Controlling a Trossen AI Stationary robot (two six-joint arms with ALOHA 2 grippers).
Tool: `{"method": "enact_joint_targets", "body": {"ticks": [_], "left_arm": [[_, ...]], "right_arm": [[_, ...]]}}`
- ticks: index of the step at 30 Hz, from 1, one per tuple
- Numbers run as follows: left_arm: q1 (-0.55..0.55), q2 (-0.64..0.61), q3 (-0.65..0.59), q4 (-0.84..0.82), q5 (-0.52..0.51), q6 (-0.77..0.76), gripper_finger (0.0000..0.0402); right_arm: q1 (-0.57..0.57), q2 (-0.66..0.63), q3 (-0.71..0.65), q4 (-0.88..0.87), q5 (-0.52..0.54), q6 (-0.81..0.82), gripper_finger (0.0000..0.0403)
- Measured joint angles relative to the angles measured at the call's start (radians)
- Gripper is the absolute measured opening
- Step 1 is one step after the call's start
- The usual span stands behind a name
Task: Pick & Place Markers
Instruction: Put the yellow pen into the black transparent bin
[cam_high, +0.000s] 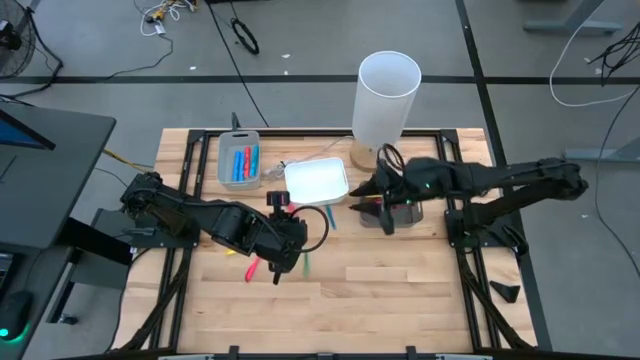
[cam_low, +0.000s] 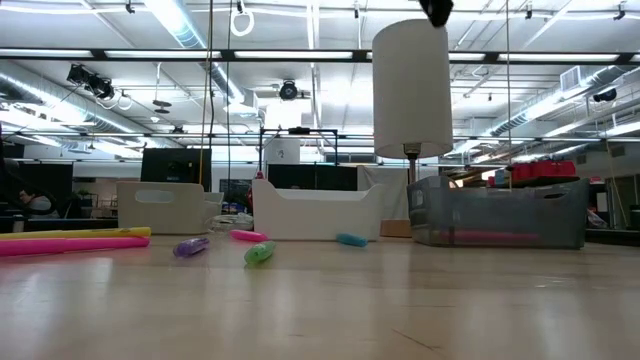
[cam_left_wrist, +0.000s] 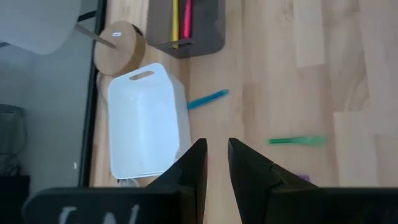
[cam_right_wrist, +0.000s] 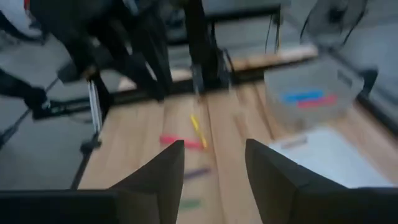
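Two robot arms work over a wooden table (cam_high: 400, 290) strewn with markers and trays.

A tall white lamp (cam_high: 386, 95) stands at the table's far edge on a round wooden base. Just in front sits a white tray (cam_high: 317, 181), with a clear tray (cam_high: 239, 160) to its left holding blue and red markers (cam_high: 243, 163), and a dark tray (cam_left_wrist: 186, 25) to its right holding a yellow and a pink marker. The left gripper (cam_left_wrist: 213, 163) hovers over the table's middle, fingers a narrow gap apart, holding nothing. The right gripper (cam_right_wrist: 213, 163) hangs above the dark tray, fingers partly open and empty. Loose on the wood lie a pink marker (cam_high: 251, 268), a green marker (cam_left_wrist: 296, 141), a blue marker (cam_left_wrist: 208, 99), a yellow marker (cam_right_wrist: 198, 130) and a purple marker (cam_low: 191, 247).
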Motion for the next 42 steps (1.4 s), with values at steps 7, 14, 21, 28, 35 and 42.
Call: {"method": "enact_joint_targets", "body": {"ticks": [7, 14, 21, 28, 35, 42], "left_arm": [[0.000, 0.000, 0.000, 0.001, 0.053, -0.001, 0.0071], [0.008, 0.000, 0.000, -0.105, 0.164, -0.168, 0.0072], [0.035, 0.002, -0.022, -0.184, 0.316, -0.229, 0.0127], [0.031, 0.000, -0.070, -0.204, 0.333, -0.245, 0.0198], [0.029, 0.000, -0.227, -0.148, 0.350, -0.245, 0.0208], [0.030, 0.000, -0.375, -0.038, 0.351, -0.245, 0.0200]], "right_arm": [[0.154, 0.031, 0.000, 0.193, 0.198, -0.036, 0.0169], [0.205, 0.060, 0.000, 0.211, 0.209, -0.013, 0.0169], [0.209, 0.070, 0.000, 0.208, 0.209, -0.002, 0.0169], [0.208, 0.070, 0.000, 0.207, 0.209, -0.002, 0.0169], [0.208, 0.069, 0.000, 0.206, 0.209, 0.024, 0.0169], [0.208, 0.070, 0.000, 0.206, 0.208, 0.036, 0.0169]]}}
